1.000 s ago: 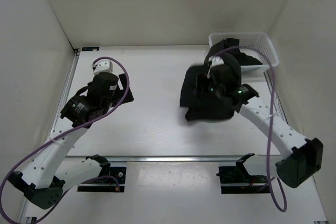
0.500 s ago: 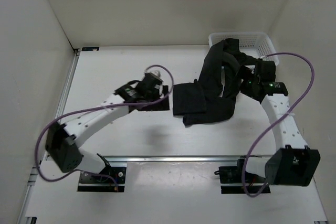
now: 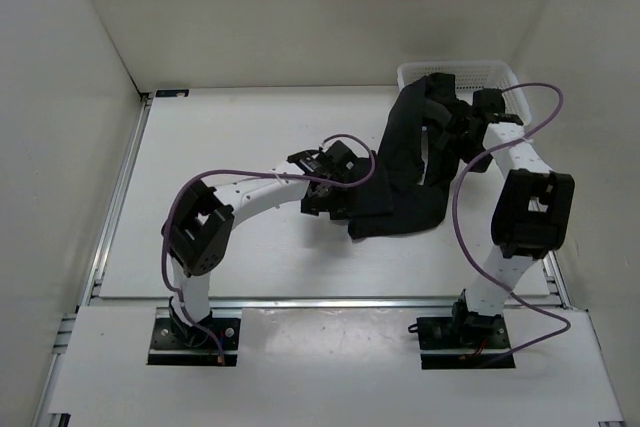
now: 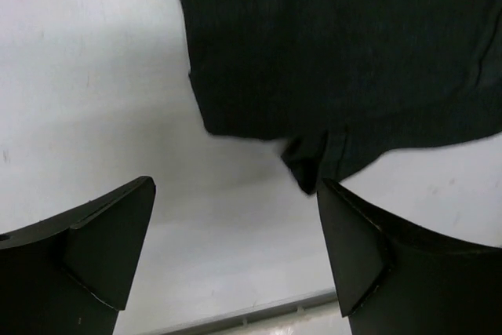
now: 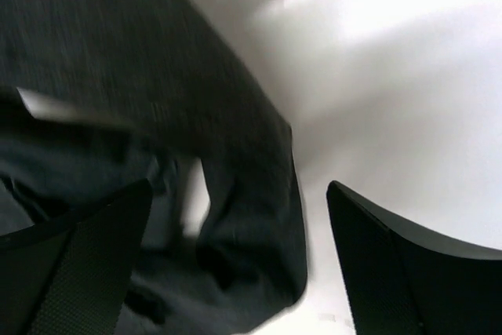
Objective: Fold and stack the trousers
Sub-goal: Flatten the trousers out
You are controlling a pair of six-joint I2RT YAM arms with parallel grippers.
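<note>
The black trousers (image 3: 400,197) trail from the white mesh basket (image 3: 502,79) at the back right down to a rumpled heap in the middle of the table. My left gripper (image 3: 340,192) hovers open at the heap's left edge. In the left wrist view a hem and a small fabric corner of the trousers (image 4: 337,52) lie just beyond the left gripper (image 4: 235,194), and only table shows between its fingers. My right gripper (image 3: 458,127) stands open over the cloth near the basket. In the right wrist view the right gripper (image 5: 239,190) holds nothing, with the trousers (image 5: 118,60) lying below it.
White walls close in the table on the left, back and right. A metal rail (image 3: 320,302) runs along the near edge, and shows as the rail (image 4: 259,315) in the left wrist view. Bare table (image 3: 230,137) lies left of the trousers.
My left arm has swung right across the table to the trousers' left edge. My right gripper has opened wider and moved from the heap back toward the basket. The cloth now lies stretched out.
</note>
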